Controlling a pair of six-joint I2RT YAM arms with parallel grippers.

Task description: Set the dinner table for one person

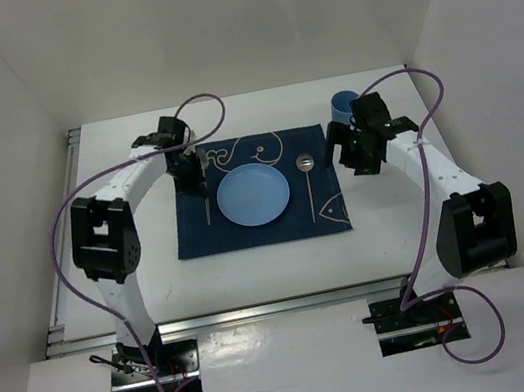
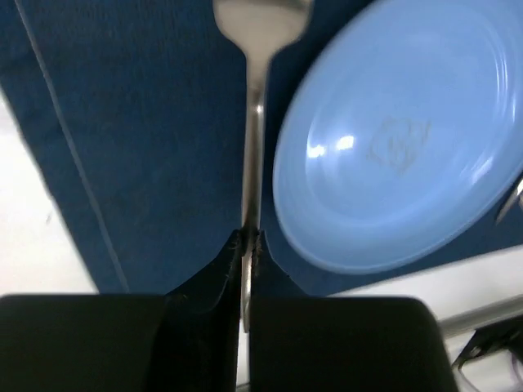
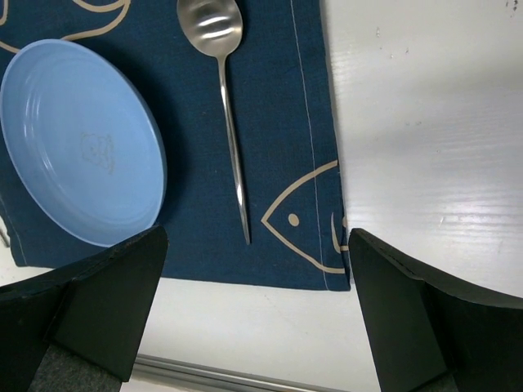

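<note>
Top external view: the white bench [image 1: 276, 275] carries a navy placemat [image 1: 198, 238] with a blue plate [image 1: 254, 197] centred and a spoon [image 1: 307, 173] right of it. A blue cup [image 1: 342, 103] sits just beyond my right end effector [image 1: 361, 153]. Left wrist view: the left end effector [image 2: 248, 241] is pinched tight on the fork [image 2: 254, 122] handle, long axis near to far, just left of the plate. Whether the tines touch the cloth is blurred; possibly not. Right wrist view: jaws spread wide, holding nothing, above the placemat's right edge.
</note>
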